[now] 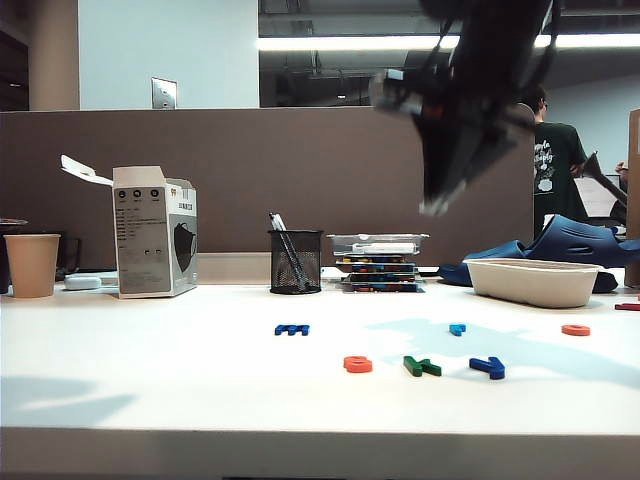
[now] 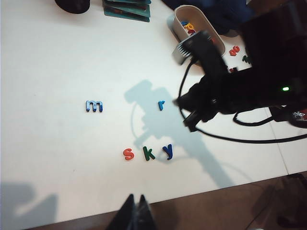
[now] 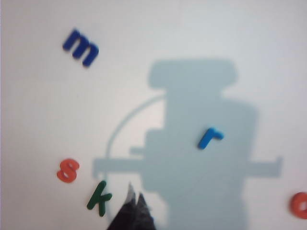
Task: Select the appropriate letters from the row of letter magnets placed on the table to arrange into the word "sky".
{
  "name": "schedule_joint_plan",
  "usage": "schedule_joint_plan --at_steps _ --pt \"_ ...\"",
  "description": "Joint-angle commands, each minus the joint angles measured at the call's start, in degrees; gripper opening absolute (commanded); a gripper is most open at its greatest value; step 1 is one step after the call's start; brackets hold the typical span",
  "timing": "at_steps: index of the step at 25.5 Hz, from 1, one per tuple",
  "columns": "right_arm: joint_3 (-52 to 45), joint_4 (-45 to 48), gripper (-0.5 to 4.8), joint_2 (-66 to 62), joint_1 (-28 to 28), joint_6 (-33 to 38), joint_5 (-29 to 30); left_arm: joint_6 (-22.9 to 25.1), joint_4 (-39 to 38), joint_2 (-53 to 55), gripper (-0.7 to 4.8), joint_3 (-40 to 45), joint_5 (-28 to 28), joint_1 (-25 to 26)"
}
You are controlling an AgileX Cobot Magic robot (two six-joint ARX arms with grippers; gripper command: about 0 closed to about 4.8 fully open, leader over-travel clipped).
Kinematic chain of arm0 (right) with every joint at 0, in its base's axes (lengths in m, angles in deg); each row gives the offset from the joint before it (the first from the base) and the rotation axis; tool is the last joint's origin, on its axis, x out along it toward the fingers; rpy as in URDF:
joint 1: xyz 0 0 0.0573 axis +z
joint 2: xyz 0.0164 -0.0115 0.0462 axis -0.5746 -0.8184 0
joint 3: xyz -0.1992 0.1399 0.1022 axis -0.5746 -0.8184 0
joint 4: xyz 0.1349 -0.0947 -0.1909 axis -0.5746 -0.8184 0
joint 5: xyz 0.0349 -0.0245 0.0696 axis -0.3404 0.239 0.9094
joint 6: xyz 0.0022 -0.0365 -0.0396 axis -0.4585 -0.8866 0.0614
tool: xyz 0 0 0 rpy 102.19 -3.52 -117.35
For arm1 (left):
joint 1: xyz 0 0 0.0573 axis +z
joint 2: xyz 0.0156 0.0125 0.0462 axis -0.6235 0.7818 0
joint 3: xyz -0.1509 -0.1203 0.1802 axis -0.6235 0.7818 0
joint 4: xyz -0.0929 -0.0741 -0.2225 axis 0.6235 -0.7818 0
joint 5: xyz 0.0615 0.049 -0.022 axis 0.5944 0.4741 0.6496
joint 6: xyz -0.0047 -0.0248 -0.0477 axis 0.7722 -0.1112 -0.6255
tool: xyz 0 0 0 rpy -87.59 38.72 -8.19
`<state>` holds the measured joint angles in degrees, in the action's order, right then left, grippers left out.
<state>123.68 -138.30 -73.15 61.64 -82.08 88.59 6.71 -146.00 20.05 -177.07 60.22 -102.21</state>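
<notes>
Right gripper up high, pointing down, jaws closed, empty. Green k, orange s just beside on worktop. Left gripper past worktop edge, closed; blue y ahead.

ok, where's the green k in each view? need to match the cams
Exterior: green k in the front row, between the orange s and dark blue y.
Left wrist: green k, middle of the s-k-y row.
Right wrist: green k, beside the right gripper.
Shared landmark: orange s.
</notes>
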Motion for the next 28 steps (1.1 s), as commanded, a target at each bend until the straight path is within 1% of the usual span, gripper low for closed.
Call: schedule_joint_plan --at_steps 1,2,4,5,6,8,9,10,12,13,15,17,18,23,24,28 --pt "0.26 4.44 -0.07 6.36 -1.66 -0.44 -0.92 0.28 0.50 -0.09 -0.04 -0.13 0.17 0.04" --pt "0.26 4.83 -0.07 8.20 -2.51 -0.48 -0.96 0.26 0.52 -0.09 -0.05 -0.13 0.17 0.04" --pt "0.26 5.11 -0.07 13.07 -6.05 -1.31 -0.96 0.28 0.50 -0.11 -0.05 -0.15 0.17 0.04" --pt "0.24 4.79 -0.07 16.50 -9.18 -2.05 -0.96 0.28 0.50 -0.09 -0.05 -0.15 0.15 0.04" --pt "0.24 4.66 -0.07 18.01 -10.67 -2.14 -0.94 0.28 0.50 -0.09 -0.05 -0.13 0.17 0.04" --pt "0.20 3.54 -0.07 22.64 -15.78 -3.48 -0.79 0.26 0.52 -0.09 -0.05 -0.13 0.17 0.04" --pt "0.11 2.78 -0.07 25.20 -19.39 -4.13 -0.50 0.28 0.52 -0.09 -0.05 -0.13 0.15 0.04" --pt "-0.09 2.40 -0.07 26.77 -21.70 -4.59 0.26 0.28 0.52 -0.09 -0.05 -0.13 0.15 0.04" --pt "-1.92 2.64 -0.07 30.91 -27.23 -4.79 4.24 0.28 0.52 -0.11 -0.05 -0.15 0.17 0.04" --pt "-2.91 2.82 -0.07 32.26 -28.85 -4.81 5.42 0.28 0.52 -0.11 -0.05 -0.15 0.15 0.04" --pt "-9.07 4.09 -0.07 38.38 -34.53 -4.79 7.63 0.28 0.57 -0.07 -0.05 -0.13 0.17 0.04" --pt "-12.79 5.62 -0.07 41.66 -36.13 -4.74 9.42 0.28 0.66 -0.04 -0.05 -0.13 0.17 0.07" --pt "-16.59 7.74 -0.07 44.65 -36.54 -4.37 10.05 0.28 0.63 -0.04 -0.05 -0.15 0.24 0.07" --pt "-29.90 13.81 -0.07 54.45 -36.52 -3.65 10.01 0.26 0.72 0.13 -0.05 -0.13 0.13 0.04" --pt "-34.47 16.48 -0.07 57.09 -36.59 -3.23 9.79 0.26 0.72 0.15 -0.05 -0.13 0.15 0.04" --pt "-46.27 23.23 -0.07 64.67 -36.52 -3.23 9.75 0.31 0.61 0.13 -0.05 -0.13 0.17 0.04"
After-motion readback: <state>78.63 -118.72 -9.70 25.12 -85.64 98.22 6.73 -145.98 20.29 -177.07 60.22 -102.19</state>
